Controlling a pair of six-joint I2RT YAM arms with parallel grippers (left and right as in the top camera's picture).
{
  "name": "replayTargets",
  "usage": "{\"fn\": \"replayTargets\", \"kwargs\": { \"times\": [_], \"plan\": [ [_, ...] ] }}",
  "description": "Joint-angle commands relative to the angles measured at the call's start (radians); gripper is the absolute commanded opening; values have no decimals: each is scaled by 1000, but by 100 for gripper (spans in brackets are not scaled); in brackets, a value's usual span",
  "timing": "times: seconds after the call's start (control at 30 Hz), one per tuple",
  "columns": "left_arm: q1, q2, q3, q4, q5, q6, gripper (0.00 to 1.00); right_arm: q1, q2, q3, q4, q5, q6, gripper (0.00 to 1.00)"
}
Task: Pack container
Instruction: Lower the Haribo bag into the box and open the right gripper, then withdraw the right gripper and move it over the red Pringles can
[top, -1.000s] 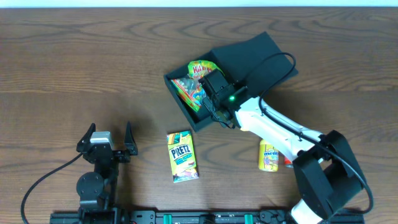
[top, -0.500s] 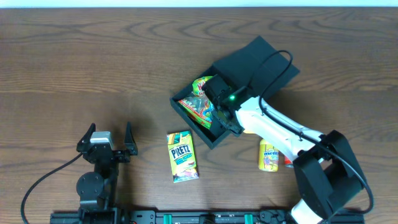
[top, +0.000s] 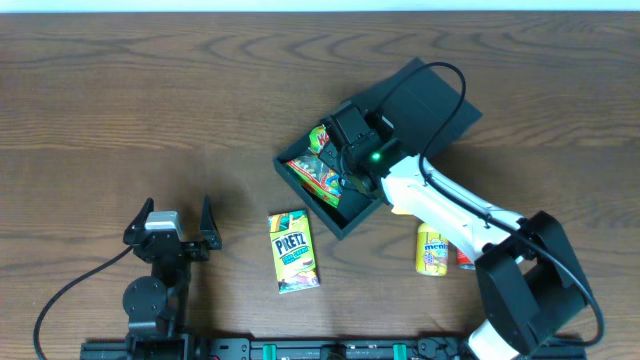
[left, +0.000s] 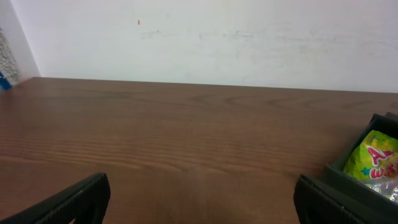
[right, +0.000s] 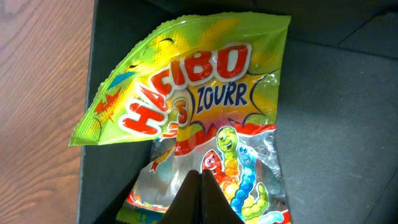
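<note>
The container (top: 352, 217) is a dark teal-grey box lying askew at the table's middle, its lid (top: 425, 100) hinged back to the far right. A green Haribo bag (top: 312, 170) lies inside it. My right gripper (top: 340, 165) reaches down into the box. In the right wrist view that gripper (right: 200, 177) is shut, tips together just over the Haribo bag (right: 186, 99), with the container floor (right: 348, 124) bare beside it. Near the front left, my left gripper (top: 172, 222) rests open. Its wrist view shows the left gripper (left: 202, 205) spread wide over bare wood, with the container (left: 348, 183) at the right edge.
A yellow Pretz box (top: 293, 250) lies in front of the container. A yellow Mentos pack (top: 432, 250) and a small red item (top: 463, 260) lie partly under the right arm (top: 450, 205). A white wall (left: 205, 37) stands behind the table's far edge.
The container has slid and turned toward the front right with my shut right gripper inside it; the gripper has since eased back a little. The left arm stayed still.
</note>
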Motion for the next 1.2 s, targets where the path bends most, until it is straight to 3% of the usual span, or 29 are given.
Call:
{"fn": "replayTargets", "kwargs": {
  "times": [0.0, 0.27, 0.9, 1.17],
  "plan": [
    [5, -6, -9, -56, 0, -4, 95, -5, -14, 2, 0, 39, -19, 1],
    [5, -6, -9, -56, 0, -4, 95, -5, 52, 2, 112, 42, -19, 2],
    [5, -6, -9, -56, 0, -4, 95, -5, 225, 2, 195, 54, -19, 2],
    [5, -6, -9, -56, 0, -4, 95, 3, 159, 2, 135, 50, -42, 2]
  ]
}}
